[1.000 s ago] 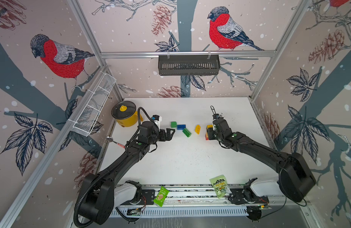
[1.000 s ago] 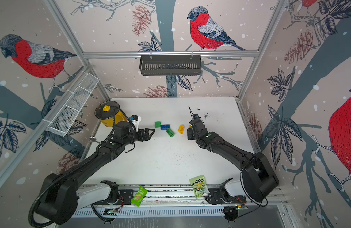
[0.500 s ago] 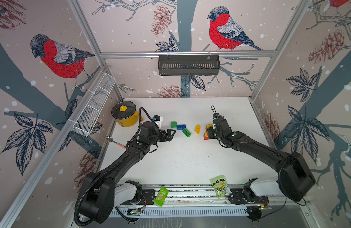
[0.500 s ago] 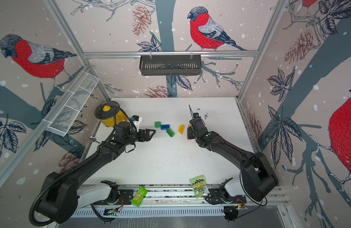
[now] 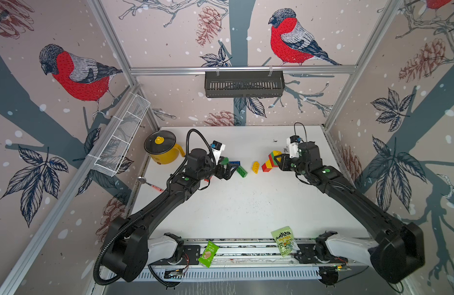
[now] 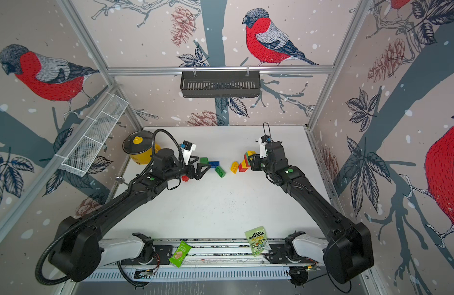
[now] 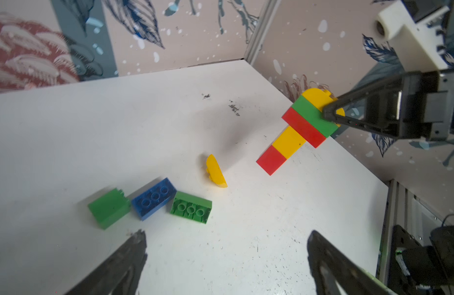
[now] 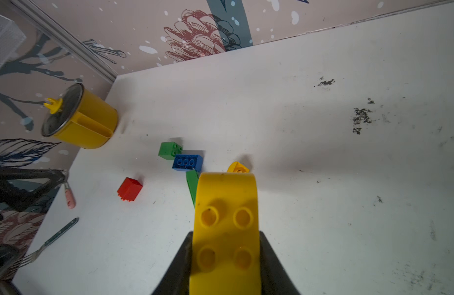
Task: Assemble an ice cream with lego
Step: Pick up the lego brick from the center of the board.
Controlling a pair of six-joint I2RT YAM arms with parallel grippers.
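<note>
Steadying the tilted stack of red, yellow and green plastic lego bricks (image 5: 268, 163) needs firm pressure: the right gripper (image 5: 279, 160) pinches its yellow half-round top, right of centre in both top views. The left gripper (image 7: 227, 236) gapes, empty. A loose yellow half-round brick (image 5: 255, 167) lies between; green and blue bricks (image 7: 154, 198) crowd left of it.

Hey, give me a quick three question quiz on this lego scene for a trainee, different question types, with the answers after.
1. True or false: the left gripper is shut on a brick.
2. Which part of the stack does the right gripper clamp? A) red bottom B) yellow half-round top C) blue middle
3. Fill in: the loose blue brick lies between two ___ bricks.
Key: 1 false, it is open; 2 B; 3 green.
</note>
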